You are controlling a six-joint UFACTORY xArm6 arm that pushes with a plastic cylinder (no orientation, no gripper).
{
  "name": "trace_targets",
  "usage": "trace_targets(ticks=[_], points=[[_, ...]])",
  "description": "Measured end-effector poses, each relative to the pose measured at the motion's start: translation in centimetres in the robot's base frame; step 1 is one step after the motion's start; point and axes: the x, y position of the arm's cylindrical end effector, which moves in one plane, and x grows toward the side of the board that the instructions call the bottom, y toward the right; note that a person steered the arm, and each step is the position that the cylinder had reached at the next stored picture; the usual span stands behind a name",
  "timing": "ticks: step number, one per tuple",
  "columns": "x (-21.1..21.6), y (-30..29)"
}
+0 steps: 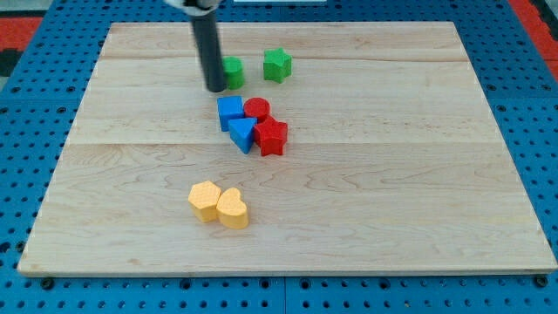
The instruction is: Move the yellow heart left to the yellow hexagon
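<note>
While my tip [215, 88] rests near the bench's [418, 218] top, touching the green block's [234, 72] left side, the yellow heart [233, 208] lies well apart toward the view's bottom, touching the yellow hexagon's [205, 201] right side. No pincer exists, just a rod.

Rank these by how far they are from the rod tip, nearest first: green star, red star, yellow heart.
From my tip:
1. Green star, toward the view's right, near the top.
2. Red star, lower right, in the middle cluster.
3. Yellow heart, far below, touching the yellow hexagon.
</note>
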Motion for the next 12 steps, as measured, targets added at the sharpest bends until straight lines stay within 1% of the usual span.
trace_targets(ticks=[1,2,3,4,5,6,7,8,9,10,11,12], points=[[-0.9,3.0],[1.1,4.1],[4.7,11.4],[14.0,14.3],[20.9,10.5],[22.4,5.8],[22.7,2.8],[21.9,-2.3],[21.8,-6.1],[22.7,-2.1],[24.0,-3.4],[25.6,-9.9]])
